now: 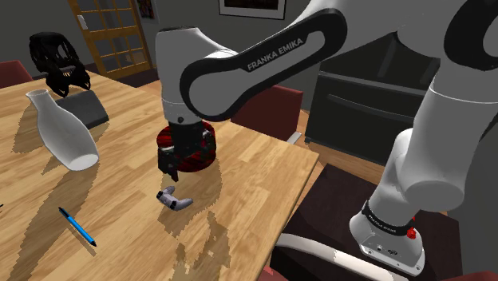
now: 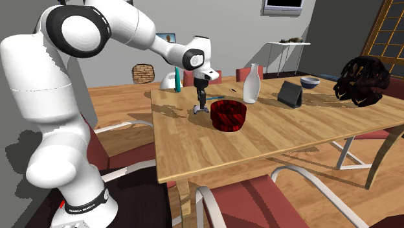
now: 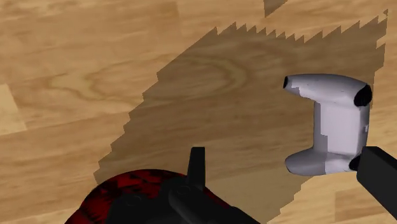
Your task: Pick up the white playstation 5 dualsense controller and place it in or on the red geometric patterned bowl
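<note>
A white and grey controller lies on the wooden table, just in front of the dark red patterned bowl. My gripper hangs a little above the controller and is open, holding nothing. In the wrist view the controller lies close to one finger, while the other finger stands well away from it, and the bowl's rim shows beside that finger. From the second exterior view the gripper points down over the controller, left of the bowl.
A white vase, a dark tablet stand and a black openwork object stand farther along the table. A blue pen lies near the front edge. Red chairs line the table's sides.
</note>
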`<action>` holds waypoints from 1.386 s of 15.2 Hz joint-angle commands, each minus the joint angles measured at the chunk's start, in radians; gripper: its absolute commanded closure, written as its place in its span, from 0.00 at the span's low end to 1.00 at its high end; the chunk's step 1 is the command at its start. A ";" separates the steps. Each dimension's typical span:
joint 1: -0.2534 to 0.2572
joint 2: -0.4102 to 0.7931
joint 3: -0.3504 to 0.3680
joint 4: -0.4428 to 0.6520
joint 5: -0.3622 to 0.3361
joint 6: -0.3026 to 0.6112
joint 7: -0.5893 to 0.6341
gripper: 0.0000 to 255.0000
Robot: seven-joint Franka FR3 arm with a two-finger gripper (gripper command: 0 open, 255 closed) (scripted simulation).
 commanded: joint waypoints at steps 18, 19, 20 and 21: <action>0.057 0.184 0.010 0.098 -0.091 0.093 0.083 0.00; 0.057 0.184 0.010 0.098 -0.091 0.093 0.083 1.00; 0.057 0.184 0.010 0.098 -0.091 0.093 0.083 1.00; 0.058 0.185 0.010 0.098 -0.091 0.094 0.084 1.00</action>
